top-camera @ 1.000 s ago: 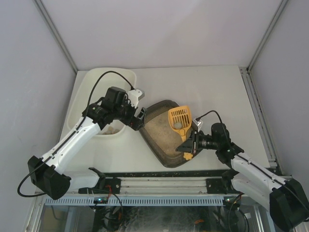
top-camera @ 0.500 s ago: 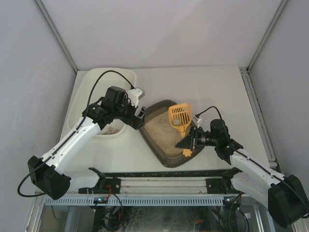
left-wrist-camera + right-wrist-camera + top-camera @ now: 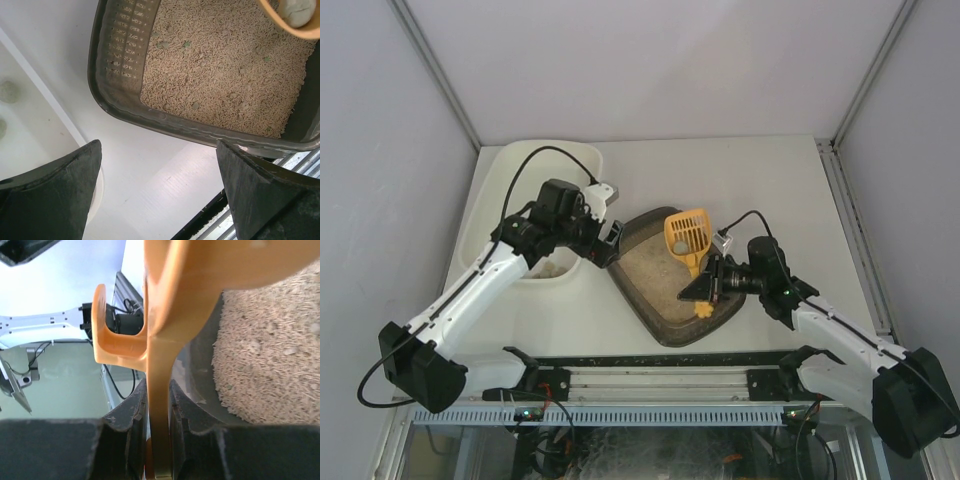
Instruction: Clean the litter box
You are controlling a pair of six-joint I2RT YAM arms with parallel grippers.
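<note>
Since the earlier frame the right arm has pulled in toward the left, and the yellow scoop [image 3: 687,233] has travelled with it, up and across the far part of the litter box [image 3: 655,300]; the left arm has not shifted. The litter box sits at an angle on the tabletop [image 3: 770,180], between the two arms and just right of the white tub [image 3: 535,165].

The right fingers [image 3: 703,288] are clamped narrow on the flat handle of the scoop, which the right wrist view shows pinched edge-on between them. The scoop head is held clear above the litter [image 3: 220,75], and the left wrist view catches a grey-green clump [image 3: 295,12] lying in it. The left fingers [image 3: 610,243] are spread wide and hold nothing. They hang over bare tabletop between the near rim of the box and the tub, and they do not touch the rim.

The step in hand looks like the carry: a clump has been lifted and is on its way out. Next, the scoop should go leftward over the box to the tub, kept level so the clump does not roll off. It then needs tipping over the tub, and the left arm stands in that path, so that arm should move back out of the way.
</note>
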